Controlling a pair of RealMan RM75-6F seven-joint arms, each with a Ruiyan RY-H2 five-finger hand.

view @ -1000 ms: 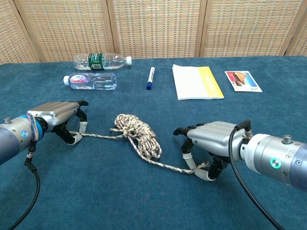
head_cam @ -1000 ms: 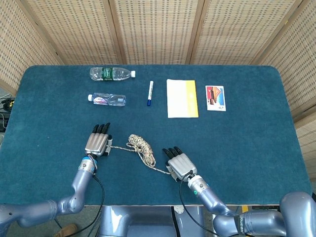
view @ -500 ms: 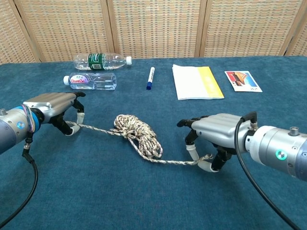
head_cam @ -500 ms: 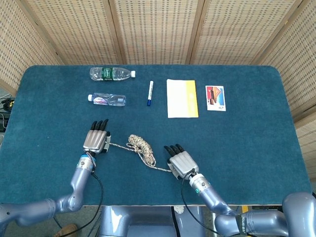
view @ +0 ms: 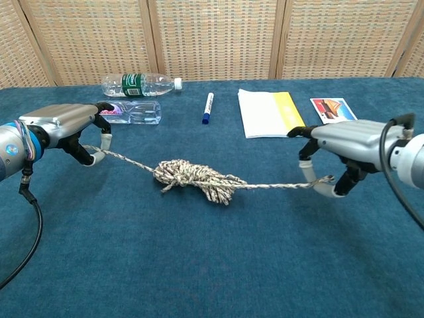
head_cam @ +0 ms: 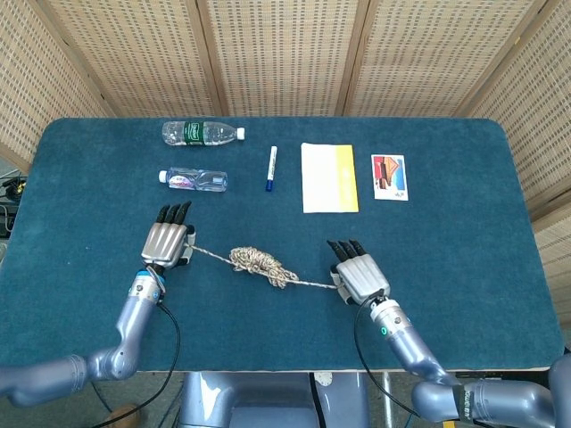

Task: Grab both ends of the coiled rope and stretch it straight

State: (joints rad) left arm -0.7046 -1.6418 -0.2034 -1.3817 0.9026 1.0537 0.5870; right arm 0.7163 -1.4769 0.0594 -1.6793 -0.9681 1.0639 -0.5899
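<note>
— Where are the hands, from where you stand?

— The left hand point(view: 63, 126) is at the left of the worktop point(head_cam: 446, 232), fingers curled down and pinching one end of the rope point(view: 195, 180). The right hand point(view: 348, 142) is over on the right, pinching the other end between thumb and finger. Both are clamped on the rope, one end each.

— And the rope itself?

— It runs between them, across the middle of the blue worktop. A straight strand leaves each hand, and both strands look taut and lifted a little off the cloth close to the hands. In the middle there is a tangled bundle of coils lying on the worktop, nearer the left hand than the right.

— So which step is this?

— The stretching, I'd say. The grabbing is done; the pull is under way but not finished, since that bundle is not yet paid out.

— What does the next move want?

— The hands going wider apart, left further left and right further right, with both pinches kept firm. My worry is that the bundle may tighten into a knot and not unwind, or an end may slip out of a pinch.

— Anything in the way?

— Not close. Along the far side lie two water bottles point(head_cam: 202, 134), a pen point(head_cam: 270, 168), a yellow and white booklet point(head_cam: 328, 177) and a card point(head_cam: 390, 176), all well apart from the rope.
</note>
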